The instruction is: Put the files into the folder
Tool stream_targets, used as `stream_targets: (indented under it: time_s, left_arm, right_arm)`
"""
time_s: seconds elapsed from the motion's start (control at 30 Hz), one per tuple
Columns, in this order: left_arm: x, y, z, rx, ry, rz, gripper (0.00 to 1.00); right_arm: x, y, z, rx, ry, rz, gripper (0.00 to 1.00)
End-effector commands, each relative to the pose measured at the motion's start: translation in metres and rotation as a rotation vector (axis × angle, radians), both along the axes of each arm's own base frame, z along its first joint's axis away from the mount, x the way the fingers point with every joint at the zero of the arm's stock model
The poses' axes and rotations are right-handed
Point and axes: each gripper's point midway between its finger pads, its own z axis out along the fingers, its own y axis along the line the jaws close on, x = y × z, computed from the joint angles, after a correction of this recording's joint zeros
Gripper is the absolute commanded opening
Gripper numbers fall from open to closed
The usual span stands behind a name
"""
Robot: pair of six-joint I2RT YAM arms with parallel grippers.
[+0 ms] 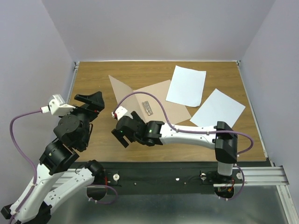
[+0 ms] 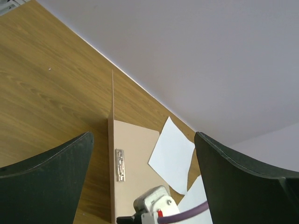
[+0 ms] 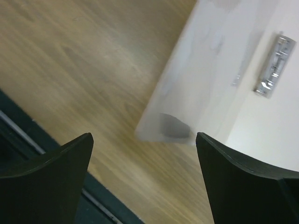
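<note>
- Right gripper [image 3: 144,137] has its dark fingers spread wide with nothing between them, low over the near corner of the folder's clear leaf. The left gripper [image 2: 143,134] is equally wide and empty, held above the wood on the folder's left.
- Table [image 1: 93,79]: smooth wood-grain laminate. It looks slick enough that thin paper would probably slide ahead of a fingertip rather than lift.
- Folder [image 1: 161,100]: lies open at mid-table, a flat pinkish-tan back that appears to be thin card. It is likely light and only slightly stiff, so it could shift if pushed.
- Clear leaf [image 3: 187,84]: glossy, translucent plastic, raised off the back along the left side. It is probably springy and slippery; a free corner or edge seems the best place to pinch it.
- Files: two blank white sheets, one [image 1: 187,85] meeting the folder's right edge, the other [image 1: 217,108] just beside it, further right. Both lie flat outside the folder. I judge them very light, limp and easy to crease, best pinched at a corner or an edge slid off the tabletop.
- Metal clip [image 1: 147,108]: a small shiny bar lying on the tan back, rigid.
</note>
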Motion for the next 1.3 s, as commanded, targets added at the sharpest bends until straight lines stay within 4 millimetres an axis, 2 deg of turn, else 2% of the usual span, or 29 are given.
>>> stream_targets:
  time_s: [0.0, 0.27, 0.33, 0.43, 0.5, 0.57, 0.63, 0.67, 0.7, 0.73, 0.77, 0.8, 0.87, 0.9, 0.97, 1.0, 1.03, 1.07, 1.1, 1.13, 1.17, 1.2, 1.23, 1.27]
  left_arm:
    - [-0.012, 0.024, -0.012, -0.044, 0.023, 0.092, 0.98]
    - [-0.027, 0.043, -0.024, -0.079, 0.051, 0.145, 0.98]
    - [-0.033, 0.048, -0.023, -0.093, 0.042, 0.143, 0.98]
    - [-0.04, 0.051, -0.02, -0.098, 0.017, 0.126, 0.98]
    - [-0.04, 0.047, -0.022, -0.092, 0.014, 0.099, 0.98]
    - [-0.036, 0.037, -0.018, -0.058, -0.003, 0.054, 0.98]
    - [-0.025, 0.024, -0.017, -0.04, 0.001, 0.028, 0.98]
    - [-0.019, 0.014, -0.022, -0.002, 0.016, -0.005, 0.98]
    - [-0.013, 0.006, -0.026, 0.016, 0.028, -0.024, 0.98]
    - [0.0, -0.007, -0.031, 0.033, 0.049, -0.037, 0.98]
    - [0.006, -0.018, -0.038, 0.046, 0.069, -0.072, 0.98]
    - [0.012, -0.027, -0.042, 0.06, 0.083, -0.089, 0.98]
    - [0.029, -0.05, -0.051, 0.087, 0.107, -0.142, 0.98]
    - [0.034, -0.058, -0.053, 0.109, 0.108, -0.17, 0.98]
    - [0.048, -0.081, -0.059, 0.132, 0.117, -0.241, 0.98]
    - [0.053, -0.088, -0.062, 0.137, 0.126, -0.265, 0.98]
    - [0.064, -0.096, -0.072, 0.139, 0.153, -0.275, 0.99]
    - [0.067, -0.105, -0.08, 0.138, 0.172, -0.311, 0.98]
    - [0.076, -0.104, -0.086, 0.143, 0.185, -0.305, 0.98]
    - [0.087, -0.11, -0.102, 0.159, 0.223, -0.317, 0.98]
    - [0.091, -0.118, -0.11, 0.165, 0.246, -0.365, 0.98]
    - [0.1, -0.113, -0.118, 0.163, 0.271, -0.357, 0.98]
    - [0.109, -0.118, -0.136, 0.171, 0.319, -0.37, 0.98]
    - [0.112, -0.126, -0.144, 0.173, 0.341, -0.414, 0.96]
  right_arm:
    - [-0.046, 0.043, 0.027, 0.118, 0.051, 0.216, 1.0]
    - [-0.103, 0.068, 0.047, 0.248, 0.185, 0.518, 1.0]
    - [-0.108, 0.068, 0.056, 0.278, 0.187, 0.545, 1.0]
    - [-0.108, 0.061, 0.069, 0.307, 0.164, 0.546, 1.0]
    - [-0.1, 0.055, 0.074, 0.321, 0.146, 0.488, 1.0]
    - [-0.089, 0.046, 0.08, 0.334, 0.113, 0.409, 1.0]
    - [-0.06, 0.033, 0.082, 0.363, 0.108, 0.252, 1.0]
    - [-0.05, 0.023, 0.083, 0.379, 0.117, 0.205, 1.0]
    - [-0.024, 0.01, 0.082, 0.417, 0.159, 0.117, 1.0]
    - [-0.01, 0.002, 0.083, 0.446, 0.18, 0.077, 1.0]
    - [0.003, -0.014, 0.079, 0.46, 0.199, 0.026, 1.0]
    - [0.034, -0.035, 0.078, 0.488, 0.198, -0.079, 1.0]
    - [0.066, -0.068, 0.077, 0.515, 0.166, -0.24, 1.0]
    - [0.091, -0.103, 0.076, 0.551, 0.143, -0.387, 1.0]
    - [0.111, -0.138, 0.078, 0.61, 0.134, -0.503, 1.0]
    - [0.129, -0.169, 0.091, 0.674, 0.111, -0.587, 1.0]
    - [0.131, -0.185, 0.077, 0.664, 0.115, -0.627, 1.0]
    - [0.137, -0.201, 0.076, 0.675, 0.106, -0.668, 1.0]
    - [0.149, -0.226, 0.075, 0.69, 0.082, -0.745, 1.0]
    - [0.15, -0.241, 0.071, 0.693, 0.067, -0.785, 1.0]
    - [0.152, -0.254, 0.069, 0.695, 0.05, -0.818, 1.0]
    - [0.157, -0.271, 0.067, 0.693, 0.028, -0.861, 1.0]
    - [0.158, -0.279, 0.069, 0.701, 0.015, -0.882, 1.0]
    - [0.158, -0.287, 0.063, 0.689, 0.006, -0.908, 1.0]
